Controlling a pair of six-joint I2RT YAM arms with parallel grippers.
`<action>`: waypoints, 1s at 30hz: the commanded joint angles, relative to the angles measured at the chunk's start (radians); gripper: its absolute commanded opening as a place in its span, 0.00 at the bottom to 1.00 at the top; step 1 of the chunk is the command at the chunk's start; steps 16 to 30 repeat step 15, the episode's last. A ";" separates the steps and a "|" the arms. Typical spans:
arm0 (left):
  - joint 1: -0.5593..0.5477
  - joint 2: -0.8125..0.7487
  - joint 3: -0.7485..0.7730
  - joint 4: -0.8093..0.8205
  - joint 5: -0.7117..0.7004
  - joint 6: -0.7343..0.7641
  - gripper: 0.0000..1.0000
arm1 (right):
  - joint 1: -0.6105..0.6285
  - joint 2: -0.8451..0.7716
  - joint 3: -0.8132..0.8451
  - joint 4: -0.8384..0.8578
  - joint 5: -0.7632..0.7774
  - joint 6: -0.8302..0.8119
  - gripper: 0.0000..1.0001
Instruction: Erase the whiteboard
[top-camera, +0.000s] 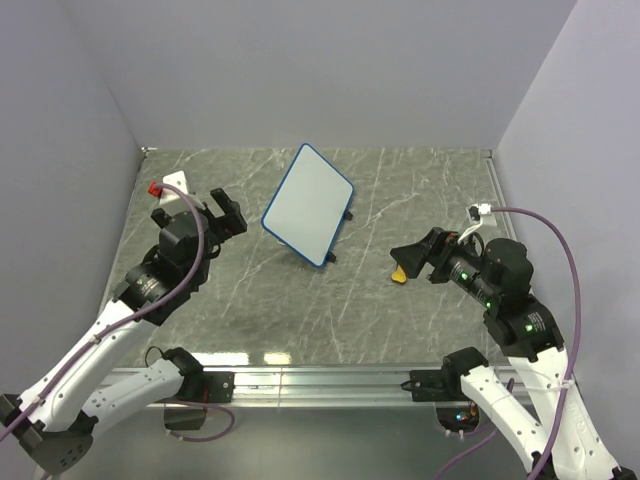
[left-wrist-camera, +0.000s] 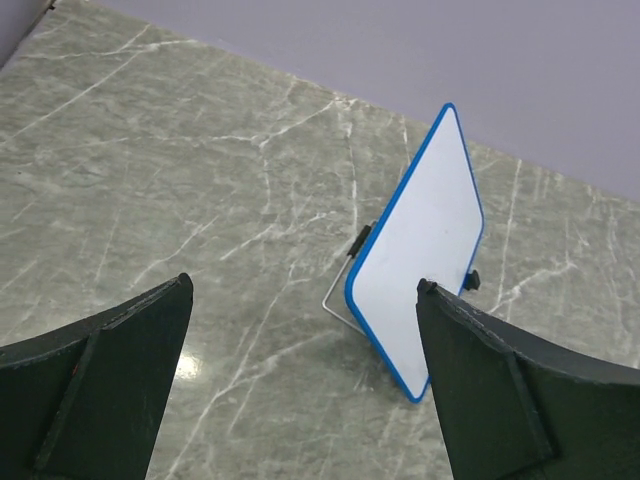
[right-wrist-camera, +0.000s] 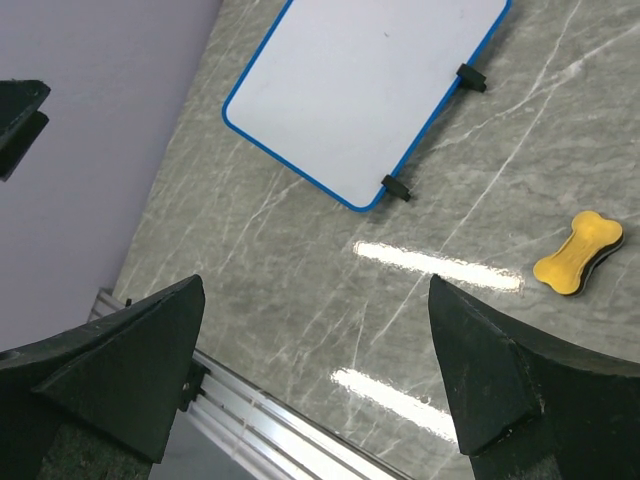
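The whiteboard stands propped on the marble table, mid-back, with a blue frame, small black feet and a clean white face. It also shows in the left wrist view and the right wrist view. A yellow bone-shaped eraser lies on the table to its right, and also shows in the right wrist view. My left gripper is open and empty, left of the board. My right gripper is open and empty, high above the table.
A thin wire stand props the board from behind. An aluminium rail runs along the near table edge. Purple-grey walls close the left, back and right sides.
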 joint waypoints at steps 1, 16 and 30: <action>-0.001 -0.025 -0.026 0.067 -0.043 0.038 0.99 | 0.004 -0.003 -0.007 0.024 0.016 -0.016 1.00; -0.001 -0.028 -0.153 0.254 -0.148 0.217 0.95 | 0.003 0.043 0.024 0.046 0.053 -0.014 0.99; -0.001 -0.028 -0.153 0.254 -0.148 0.217 0.95 | 0.003 0.043 0.024 0.046 0.053 -0.014 0.99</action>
